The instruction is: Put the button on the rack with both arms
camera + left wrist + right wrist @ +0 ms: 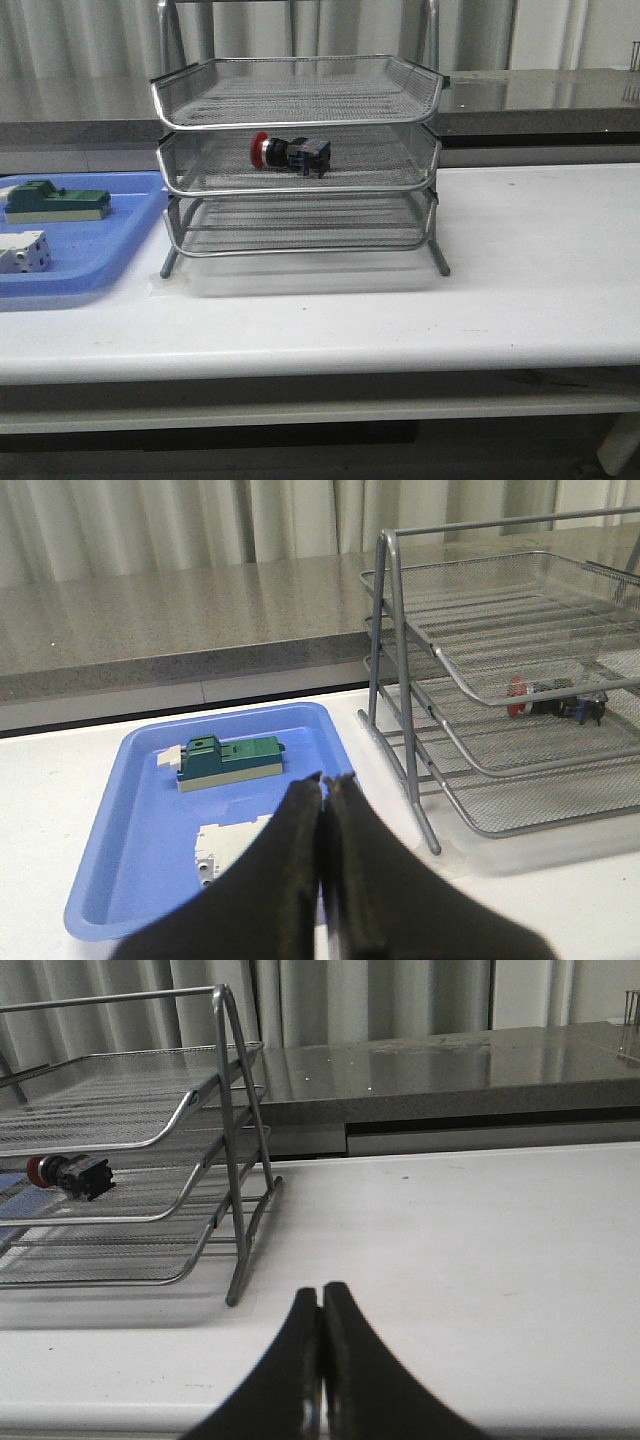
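Note:
The button (289, 153), with red cap, black body and blue rear, lies on its side on the middle tier of the silver wire rack (300, 95). It also shows in the left wrist view (552, 697) and in the right wrist view (68, 1174). No arm shows in the front view. My left gripper (324, 780) is shut and empty, hovering over the near right part of the blue tray, apart from the rack (500, 630). My right gripper (321, 1288) is shut and empty above the white table, to the right of the rack (150, 1140).
A flat blue tray (120, 250) lies left of the rack and holds a green block (57, 202) and a white block (24, 251); both blocks show in the left wrist view too. A grey counter (540, 95) runs behind the white table (520, 260).

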You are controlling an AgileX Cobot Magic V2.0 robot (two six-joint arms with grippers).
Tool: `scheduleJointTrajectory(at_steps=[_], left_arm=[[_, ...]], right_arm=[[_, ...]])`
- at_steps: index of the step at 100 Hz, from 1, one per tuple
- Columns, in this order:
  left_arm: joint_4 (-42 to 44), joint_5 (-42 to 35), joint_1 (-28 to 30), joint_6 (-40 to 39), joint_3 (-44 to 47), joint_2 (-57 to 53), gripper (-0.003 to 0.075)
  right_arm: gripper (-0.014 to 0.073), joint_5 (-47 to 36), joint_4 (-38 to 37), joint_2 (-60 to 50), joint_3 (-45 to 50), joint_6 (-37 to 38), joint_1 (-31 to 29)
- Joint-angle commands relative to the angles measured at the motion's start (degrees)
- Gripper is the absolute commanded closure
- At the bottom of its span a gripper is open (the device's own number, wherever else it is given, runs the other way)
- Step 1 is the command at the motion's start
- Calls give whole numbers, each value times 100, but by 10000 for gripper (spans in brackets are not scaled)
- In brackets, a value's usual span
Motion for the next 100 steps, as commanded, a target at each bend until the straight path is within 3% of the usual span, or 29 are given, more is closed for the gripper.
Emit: scheduleJointTrajectory(at_steps=[1, 31, 42, 71, 100], left_arm=[[-62, -419, 11, -59, -153, 30, 741], [-62, -419, 11, -59, -153, 30, 741], [299, -419, 11, -76, -142, 27, 741], [2839, -655, 11, -2997, 354, -346, 741], [3204, -655, 22, -3193, 1098, -1419, 741]], right_arm=[[650, -491, 7, -105, -91, -47, -34], [650, -491, 7, -105, -91, -47, -34], [650, -491, 7, -105, -91, -47, -34], [650, -491, 7, -105, -91, -47, -34], [650, -491, 7, -105, -91, -47, -34]])
